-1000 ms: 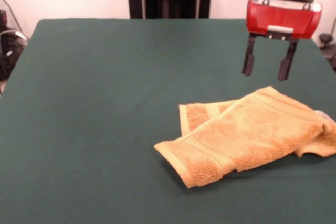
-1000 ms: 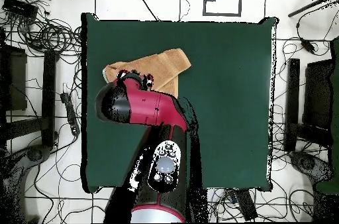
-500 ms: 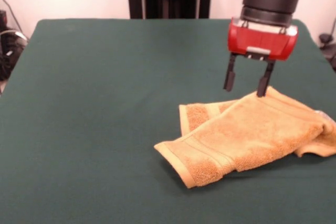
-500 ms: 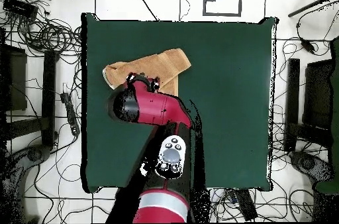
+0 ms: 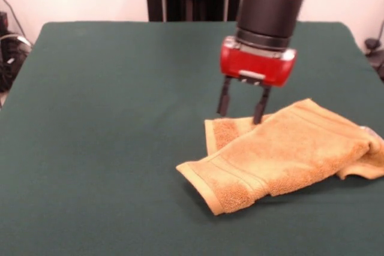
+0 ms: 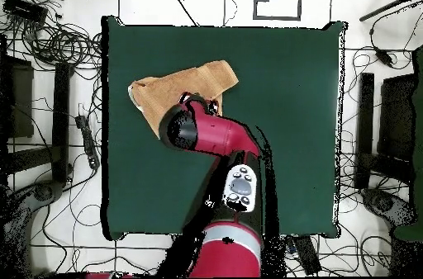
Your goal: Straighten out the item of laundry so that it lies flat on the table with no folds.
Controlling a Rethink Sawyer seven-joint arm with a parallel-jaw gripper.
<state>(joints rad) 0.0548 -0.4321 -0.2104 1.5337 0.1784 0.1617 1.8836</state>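
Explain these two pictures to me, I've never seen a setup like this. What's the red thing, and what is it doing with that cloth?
The red and black thing is a robot arm. At its end is a gripper, a two-fingered clamp. One picture is taken from across the table, looking at the robot. The other looks straight down from above, so the arm covers part of the scene.

The table is covered in dark green cloth. On it lies one orange-tan hand towel, folded over itself and rumpled, not flat. In the view from above it sits near one long side of the table.

The gripper is open and holds nothing. Its tips hang just over the towel's far folded edge, perhaps to grasp it and spread the towel out.
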